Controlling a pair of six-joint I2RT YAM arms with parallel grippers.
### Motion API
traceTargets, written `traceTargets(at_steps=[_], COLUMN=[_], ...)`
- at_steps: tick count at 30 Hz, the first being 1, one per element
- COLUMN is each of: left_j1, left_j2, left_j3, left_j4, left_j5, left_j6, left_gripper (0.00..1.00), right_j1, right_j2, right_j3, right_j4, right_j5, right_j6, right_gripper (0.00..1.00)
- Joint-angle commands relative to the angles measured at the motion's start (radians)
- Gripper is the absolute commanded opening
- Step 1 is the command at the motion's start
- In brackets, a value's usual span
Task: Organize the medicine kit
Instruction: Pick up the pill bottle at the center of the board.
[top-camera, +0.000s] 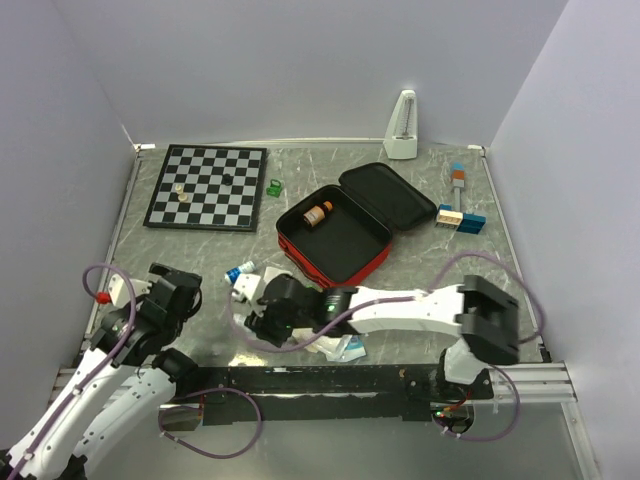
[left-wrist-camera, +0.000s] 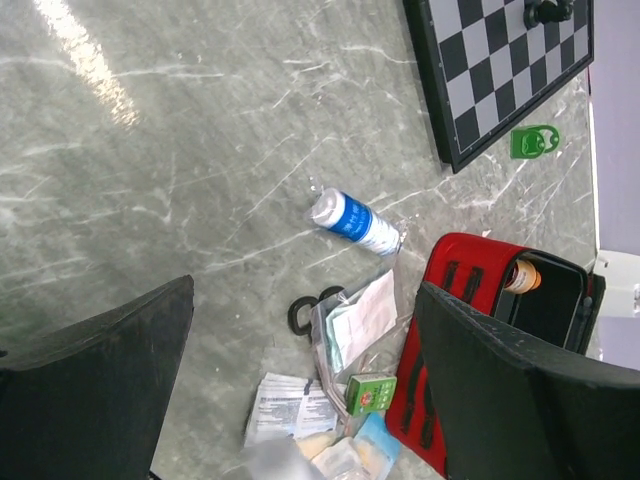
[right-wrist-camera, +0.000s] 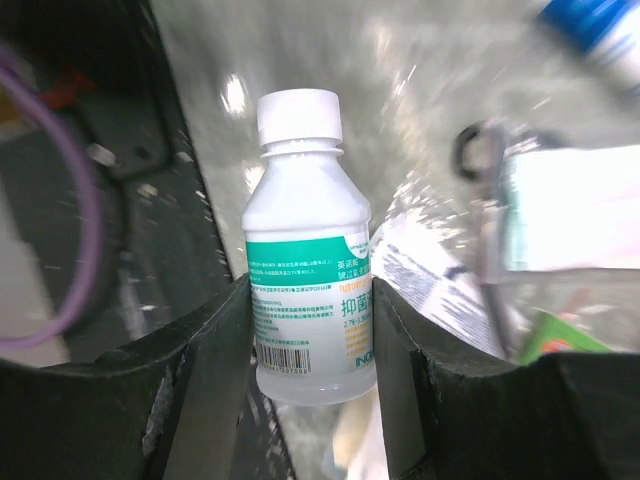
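The medicine kit lies open in the middle of the table, a red case with black lining and an amber bottle inside. My right gripper is shut on a white bottle with a teal label and a white cap, both fingers pressed on its lower half. From above, the right gripper sits left of the kit's near corner. My left gripper is open and empty above the table, with the kit to its right. From above, the left gripper is at the near left.
A blue-white tube lies on the marble. Near it are a clear bag of papers, a green box, leaflets and black loops. A chessboard, a green piece, a metronome and small blocks stand further back.
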Motion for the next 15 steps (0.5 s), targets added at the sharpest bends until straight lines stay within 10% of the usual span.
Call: traceTargets(at_steps=[1, 15], left_j1=[-0.004, -0.004], left_j2=[0.045, 0.103], left_j3=[0.056, 0.005], left_j4=[0.068, 0.203], left_j5=[-0.049, 0.003], left_j6=[0.037, 0.066], left_gripper=[0.96, 0.96], right_j1=[-0.002, -0.568], right_j2=[-0.192, -0.328], right_j3=[-0.004, -0.007], right_j4=[-0.009, -0.137], right_j5=[0.049, 0.247], right_j6=[0.027, 0.638], right_gripper=[0.3, 0.29])
